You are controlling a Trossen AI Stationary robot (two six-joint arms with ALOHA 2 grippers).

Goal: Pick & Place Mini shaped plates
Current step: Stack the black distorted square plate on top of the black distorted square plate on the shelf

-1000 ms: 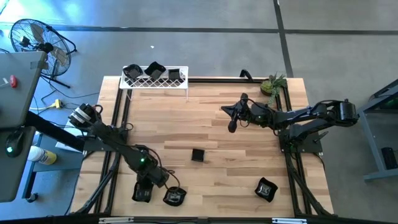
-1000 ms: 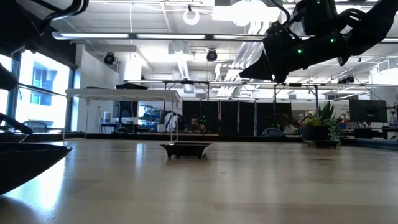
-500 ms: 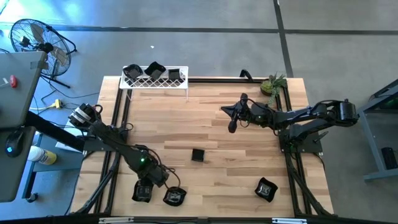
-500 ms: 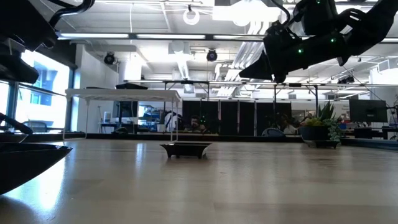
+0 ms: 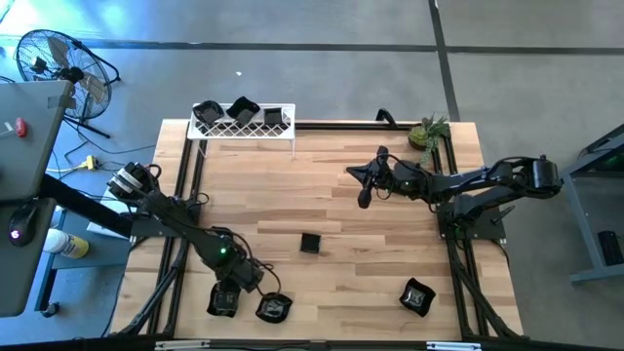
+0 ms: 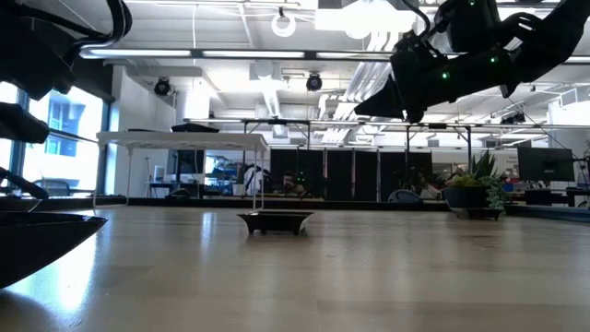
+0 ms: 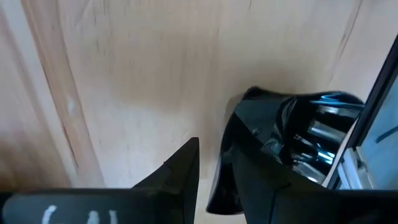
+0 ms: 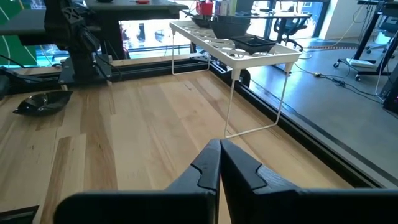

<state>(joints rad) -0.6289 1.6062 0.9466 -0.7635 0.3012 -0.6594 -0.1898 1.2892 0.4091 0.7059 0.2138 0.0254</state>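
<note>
I am seeing the left gripper [image 5: 225,297] hanging at the near left corner of the table [image 5: 390,244], directly over a small black plate [image 7: 292,143]. In the left wrist view its fingers are standing apart, one finger [image 7: 180,177] outside the plate's rim and the other lying across the glossy dish; I cannot tell whether they are actually pinching the rim. A second plate [image 5: 274,308] is lying just beside it on the near edge. A square plate [image 5: 310,243] is sitting alone near the middle of the table, and a wavy-rimmed plate [image 5: 418,295] is resting toward the near right corner. Three more plates are sitting on the white wire rack [image 5: 244,127] at the far left edge. I am reading the right gripper [image 5: 363,198] as raised above the far centre of the table, its fingers [image 8: 208,165] pressed together and holding nothing. A potted plant [image 5: 427,132] is standing at the far right corner.
</note>
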